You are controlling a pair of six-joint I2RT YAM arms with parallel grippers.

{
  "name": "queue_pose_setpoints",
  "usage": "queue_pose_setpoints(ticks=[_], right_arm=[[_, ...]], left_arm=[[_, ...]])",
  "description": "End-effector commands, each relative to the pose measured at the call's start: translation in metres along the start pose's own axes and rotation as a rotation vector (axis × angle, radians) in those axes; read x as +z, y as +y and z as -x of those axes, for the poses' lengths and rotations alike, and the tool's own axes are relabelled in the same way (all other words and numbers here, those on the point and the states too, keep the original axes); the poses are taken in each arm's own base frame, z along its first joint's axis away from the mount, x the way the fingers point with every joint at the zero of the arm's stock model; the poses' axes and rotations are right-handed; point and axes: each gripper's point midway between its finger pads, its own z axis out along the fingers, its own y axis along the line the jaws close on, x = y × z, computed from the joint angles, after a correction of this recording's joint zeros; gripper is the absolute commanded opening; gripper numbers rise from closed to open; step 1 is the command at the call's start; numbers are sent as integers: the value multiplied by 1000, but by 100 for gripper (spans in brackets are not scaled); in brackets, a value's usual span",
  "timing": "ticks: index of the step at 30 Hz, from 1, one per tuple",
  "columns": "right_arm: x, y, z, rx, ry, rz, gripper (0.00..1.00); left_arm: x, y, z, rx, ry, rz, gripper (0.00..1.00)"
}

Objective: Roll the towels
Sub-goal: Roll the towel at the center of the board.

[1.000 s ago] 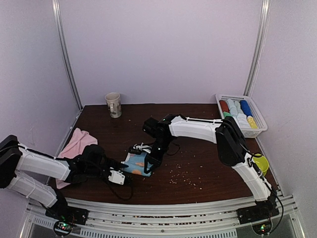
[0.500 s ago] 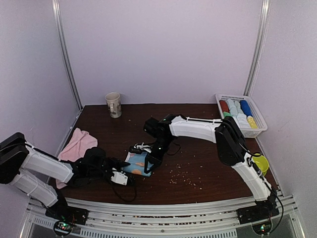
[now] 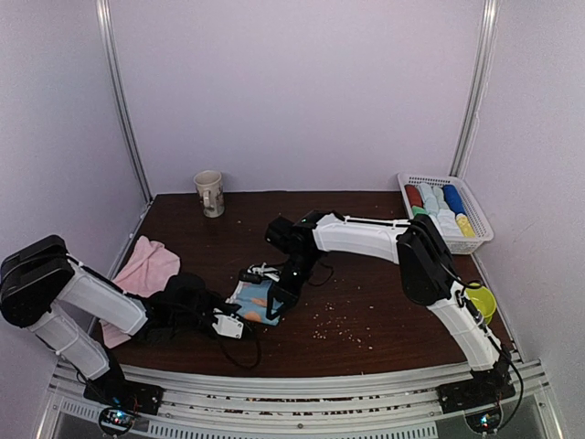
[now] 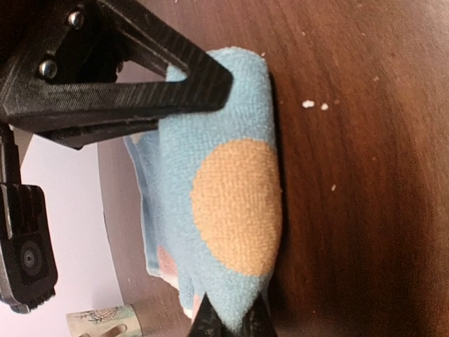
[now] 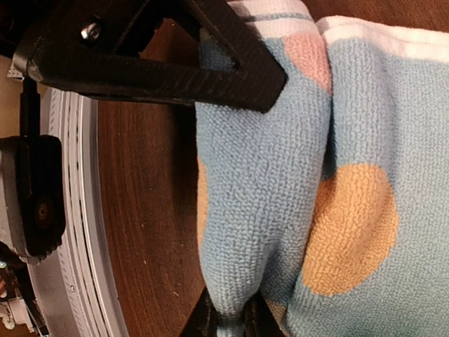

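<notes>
The light blue terry towel with orange and pink dots [image 3: 254,300] lay left of centre on the dark brown wooden table [image 3: 366,274]. The left gripper [image 4: 231,321] pinched its left end and the right gripper [image 5: 226,321] its right end, with the fold running between them.

dotted towel [image 3: 252,302]: light blue, orange spots | plain towel [image 3: 144,267]: pale pink | table [image 3: 375,279]: dark brown

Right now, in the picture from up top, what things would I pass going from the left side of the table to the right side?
pink towel → mug → blue dotted towel → white basket
</notes>
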Motion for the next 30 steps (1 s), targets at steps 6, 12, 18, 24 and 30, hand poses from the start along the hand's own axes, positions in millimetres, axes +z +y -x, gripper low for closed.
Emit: queue_pose_setpoints(ticks=[6, 12, 18, 24, 30], right_arm=[[-34, -18, -17, 29, 16, -206, 44], [-94, -18, -3, 32, -172, -477, 95], [-157, -22, -14, 69, -334, -805, 100], [-177, -2, -34, -24, -398, -1081, 100], [-142, 1, -60, -134, -335, -1036, 100]], left_arm=[[4, -37, -3, -112, 53, -279, 0], [3, -52, 4, -209, 56, -422, 0], [4, -56, 12, -311, 33, -547, 0], [3, -51, 17, -425, -9, -677, 0], [4, -39, 17, -530, -10, -793, 0]])
